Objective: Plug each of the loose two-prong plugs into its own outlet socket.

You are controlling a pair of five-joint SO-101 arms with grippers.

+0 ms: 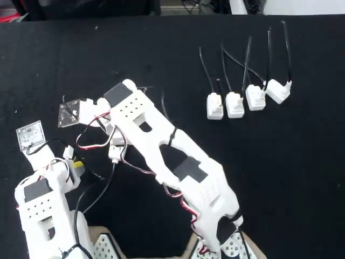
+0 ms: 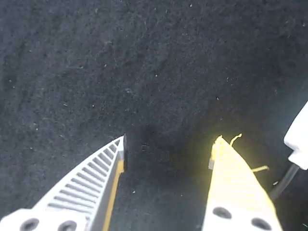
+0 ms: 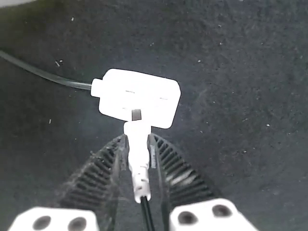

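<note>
Well, starting at the left: my left claw [image 2: 171,144] hangs low over the black surface [image 2: 144,57], its fingers [image 2: 86,187] apart with nothing between them. A white piece [image 2: 298,139] on a black lead lies just beside the yellow-taped one. Further right, my right claw [image 3: 138,144] is clamped on a white two-prong plug [image 3: 137,132]. The plug's nose is held above the face of a white outlet socket [image 3: 137,96] lying flat on the surface. The prongs are not yet in. To do this well, I judge I should push straight along the plug's own line, without twisting, because the socket lies loose and could skid away. I should let go only once plug and socket sit flush. Well apart at the far right, 4 more white blocks [image 1: 235,104] with black leads lie in a row.
</note>
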